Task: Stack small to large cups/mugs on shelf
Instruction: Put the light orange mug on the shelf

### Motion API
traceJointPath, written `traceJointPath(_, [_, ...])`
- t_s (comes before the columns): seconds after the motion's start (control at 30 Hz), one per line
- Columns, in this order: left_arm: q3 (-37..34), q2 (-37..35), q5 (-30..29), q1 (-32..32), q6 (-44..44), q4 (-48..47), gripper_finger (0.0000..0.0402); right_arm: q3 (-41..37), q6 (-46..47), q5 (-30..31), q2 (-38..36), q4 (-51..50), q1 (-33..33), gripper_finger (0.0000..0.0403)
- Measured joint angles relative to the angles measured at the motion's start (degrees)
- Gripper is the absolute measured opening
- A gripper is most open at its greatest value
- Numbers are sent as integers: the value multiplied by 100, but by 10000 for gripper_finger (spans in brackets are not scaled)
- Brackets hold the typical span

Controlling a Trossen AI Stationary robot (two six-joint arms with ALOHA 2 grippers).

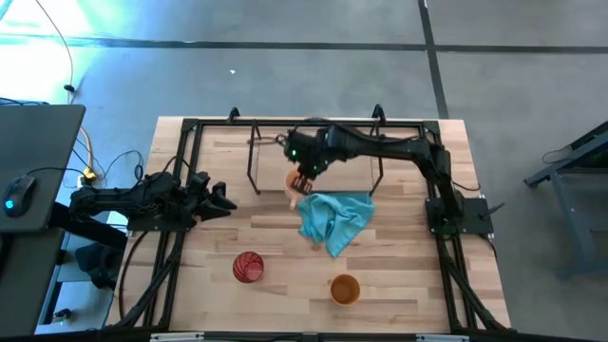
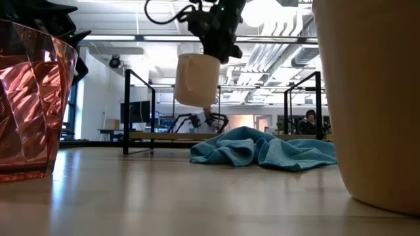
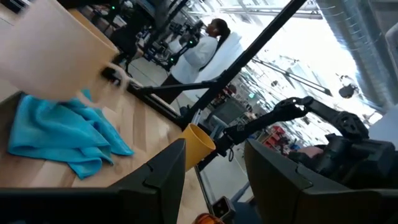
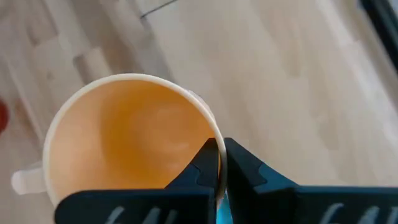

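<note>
The right gripper [image 1: 302, 180] is pinched tight on the rim of the mug [image 1: 295, 180], one finger inside and one outside. The mug hangs in the air, open end up, clear of the table [image 1: 399, 285]. From above, the mug is near the middle of the table, a bit toward 12 o'clock. It is just at the front edge of the shelf [image 1: 275, 142], which stands at 12 o'clock. A blue cloth [image 1: 334, 218] lies crumpled on the table, just at 4 o'clock from the mug. The red cup [image 1: 249, 267] stands upright on the table toward 7 o'clock, well apart from the mug. The brown cup [image 1: 345, 288] stands upright toward 5 o'clock, near the front edge. The two cups are apart from each other, and each is apart from the cloth. The left gripper [image 1: 220, 201] waits at 9 o'clock, raised near the table's left side. Its fingers [image 3: 163, 180] are spread apart and hold nothing. A person [image 3: 208, 46] shows far off in the room behind the table.
</note>
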Motion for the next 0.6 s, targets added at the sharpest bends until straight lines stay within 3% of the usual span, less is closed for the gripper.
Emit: traceJointPath(0.6, [0, 0, -599, 0, 63, 0, 154, 0, -498, -438, 120, 791, -711, 0])
